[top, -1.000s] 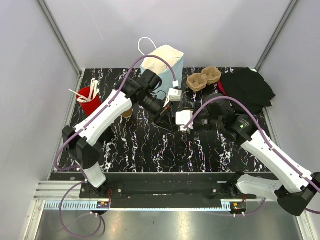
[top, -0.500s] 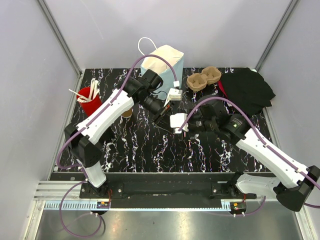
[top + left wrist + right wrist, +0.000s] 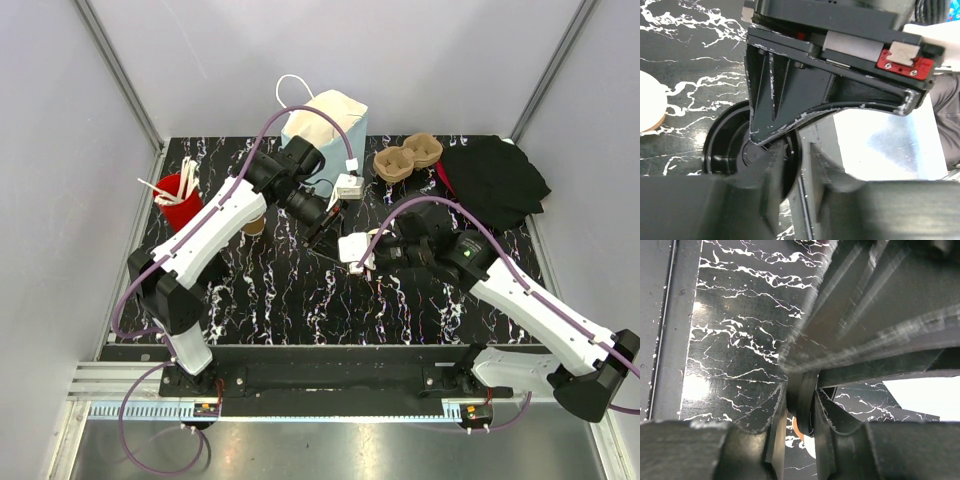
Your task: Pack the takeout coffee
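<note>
Both arms meet nose to nose over the middle of the marbled black table [image 3: 300, 300], and the black lid [image 3: 725, 150] is caught right between them; it's held up well clear of the surface.

The right gripper [image 3: 800, 392] is pressed together on the lid's rim; from its own wrist cam the dark edge fills the slot between the fingers, no daylight either side. The left gripper [image 3: 796, 150] is trickier; the rim sits in the slot between its fingers too, but there's a thin sliver of space on one side, so I honestly can't tell whether it's pinching or just standing round it. In the left wrist view one finger of the right claw comes down onto the lid's face near that same edge, so the two claws are practically touching.

The paper cup [image 3: 254, 224] stands upright on the table to the left of all this, tucked just beside the left forearm, which covers part of it from above; mouth up, pale inside showing, rolled tan rim; it's near the lid but clearly apart from it.

Other bits: a red cup [image 3: 178, 205] with white stirrers [image 3: 160, 188] poking out, over by the left edge; a pale blue bag [image 3: 325, 125] with a white loop handle at the back; the brown pulp carrier [image 3: 408, 157] just to its right; a crumpled black cloth [image 3: 495, 180] in the back right corner.
</note>
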